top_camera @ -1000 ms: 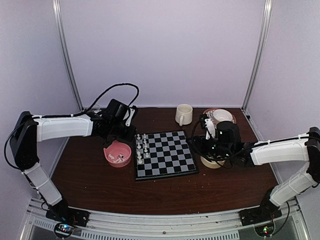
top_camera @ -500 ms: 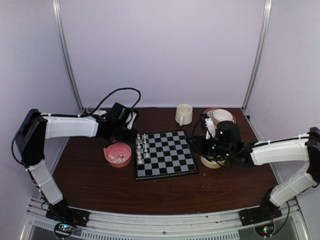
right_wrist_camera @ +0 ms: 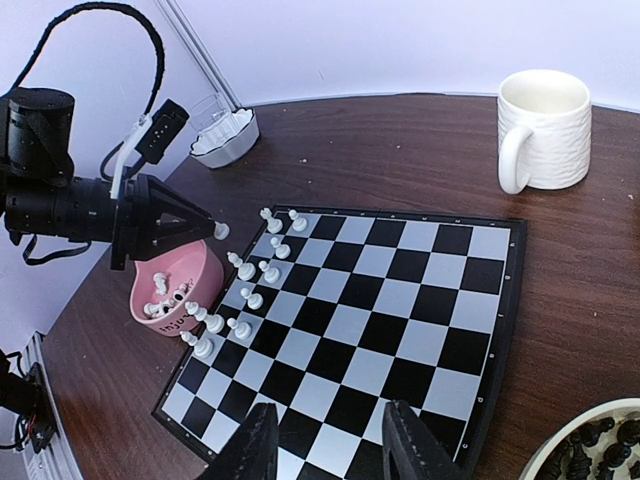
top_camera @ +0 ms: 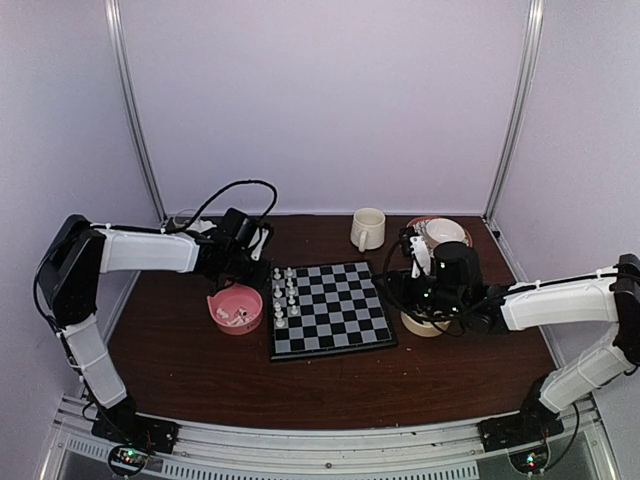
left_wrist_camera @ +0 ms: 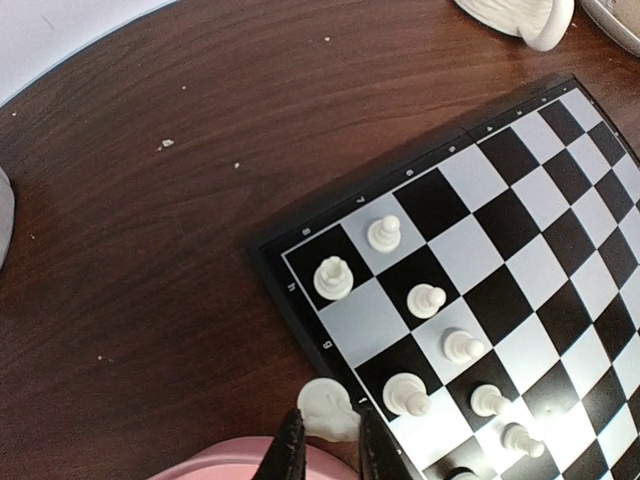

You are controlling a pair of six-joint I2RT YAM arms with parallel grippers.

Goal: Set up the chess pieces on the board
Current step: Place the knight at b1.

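— What do we have in the left gripper point(left_wrist_camera: 330, 440)?

— We see it pinched on one white chess piece point(left_wrist_camera: 326, 406), held at the rim of the pink bowl point(top_camera: 218, 303), just beside the left rim of the board point(top_camera: 345, 312).

— And where does the board lie?

— Around the middle of the table point(top_camera: 200, 370), somewhat nearer the far edge. We see white pieces point(left_wrist_camera: 425, 300) standing in two files on its left side. More lie in the pink bowl, toward the table's left edge.

— The right gripper point(right_wrist_camera: 335, 440)?

— Its fingers point(right_wrist_camera: 255, 440) stand apart with nothing between them, near the board's right rim. We find black pieces point(right_wrist_camera: 600, 445) in a cream bowl point(right_wrist_camera: 550, 445) toward the right edge. A cream mug point(top_camera: 368, 229) stands near the far edge.
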